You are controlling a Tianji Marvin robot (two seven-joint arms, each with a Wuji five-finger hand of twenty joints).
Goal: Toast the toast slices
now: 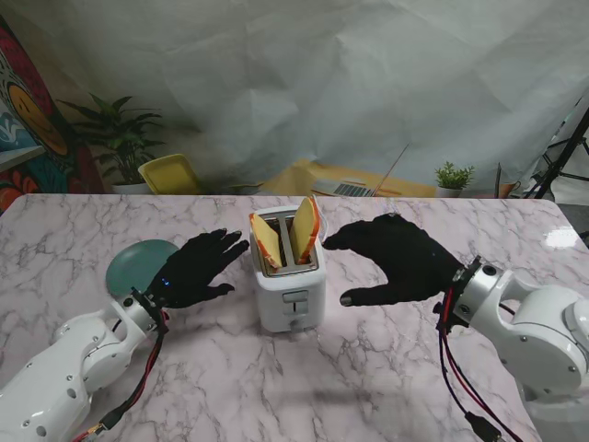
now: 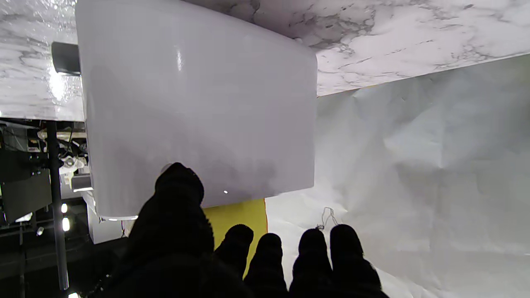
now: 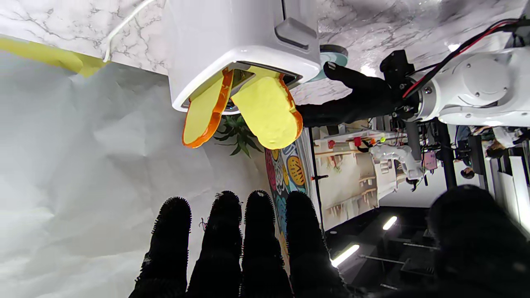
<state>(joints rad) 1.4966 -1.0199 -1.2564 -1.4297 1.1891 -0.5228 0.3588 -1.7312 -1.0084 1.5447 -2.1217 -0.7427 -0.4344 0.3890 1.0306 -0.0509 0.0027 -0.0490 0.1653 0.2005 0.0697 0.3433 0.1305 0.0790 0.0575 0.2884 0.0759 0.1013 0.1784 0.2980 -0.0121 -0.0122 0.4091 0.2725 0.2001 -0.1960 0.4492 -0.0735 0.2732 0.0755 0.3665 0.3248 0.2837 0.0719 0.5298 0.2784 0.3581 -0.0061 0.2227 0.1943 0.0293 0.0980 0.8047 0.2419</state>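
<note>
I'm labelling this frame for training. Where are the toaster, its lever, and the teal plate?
toaster (image 1: 289,290): stand view, on its white front face.
lever (image 1: 294,298): stand view, on the slider at the front's middle.
teal plate (image 1: 132,264): stand view, on its bare part beside the left robot hand.

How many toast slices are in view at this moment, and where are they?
2. Both stand in the toaster slots, sticking out: the left slice leans left, the right slice leans right. None elsewhere that I can see.
</note>
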